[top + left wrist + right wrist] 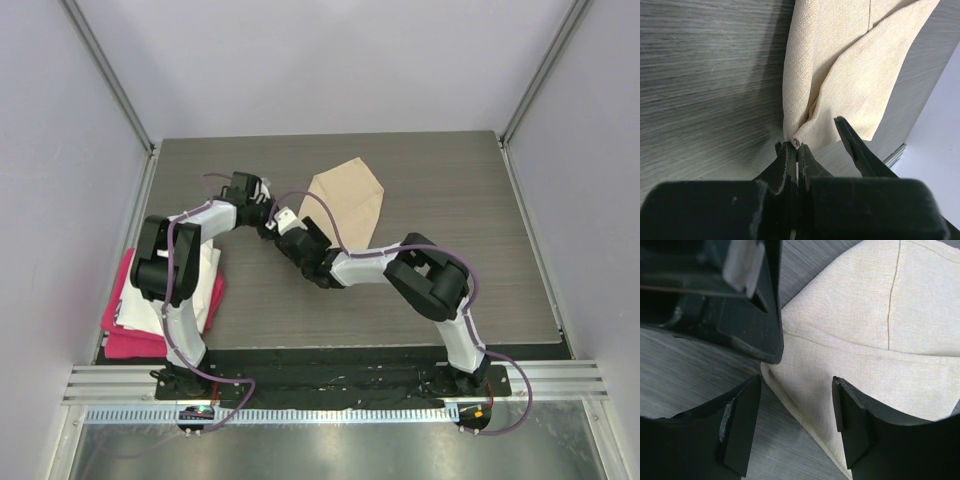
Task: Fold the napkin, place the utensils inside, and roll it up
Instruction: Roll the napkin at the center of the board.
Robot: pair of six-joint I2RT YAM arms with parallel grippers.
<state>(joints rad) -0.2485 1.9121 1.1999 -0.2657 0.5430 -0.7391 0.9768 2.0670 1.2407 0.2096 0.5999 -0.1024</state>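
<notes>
Beige napkin [350,200] lies folded at upper centre of table [470,230]. Left gripper [796,148] clenched on its lower-left corner; right gripper [797,382] released, straddling that edge. Tabletop open to frame right.

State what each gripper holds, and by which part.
The left gripper pinches the napkin by one corner; the right gripper is open, holding nothing.

Parted fingers [855,425] straddle the napkin [865,330] corner, perhaps without touching.
</notes>
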